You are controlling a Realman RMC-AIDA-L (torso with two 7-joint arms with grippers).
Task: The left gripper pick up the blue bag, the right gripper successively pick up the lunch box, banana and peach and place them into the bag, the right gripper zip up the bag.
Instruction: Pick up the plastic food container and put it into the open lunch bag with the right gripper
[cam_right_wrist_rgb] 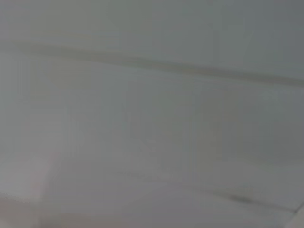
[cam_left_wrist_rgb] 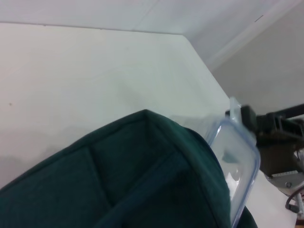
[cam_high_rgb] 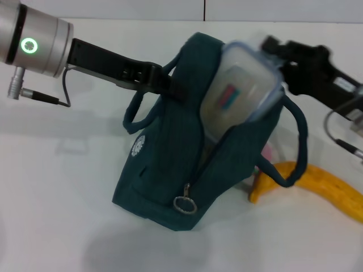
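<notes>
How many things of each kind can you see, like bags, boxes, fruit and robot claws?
Bags: 1, the blue bag
Boxes: 1, the lunch box
Fruit: 1, the banana
Claws: 2, the left claw and the right claw
Total: 5

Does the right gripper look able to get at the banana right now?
Probably not yet: the right gripper is up at the lunch box poking from the blue bag. The banana lies uncovered beside the bag.

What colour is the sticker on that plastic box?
Red and blue stripes on the lunch box lid, clearest in the head view.
</notes>
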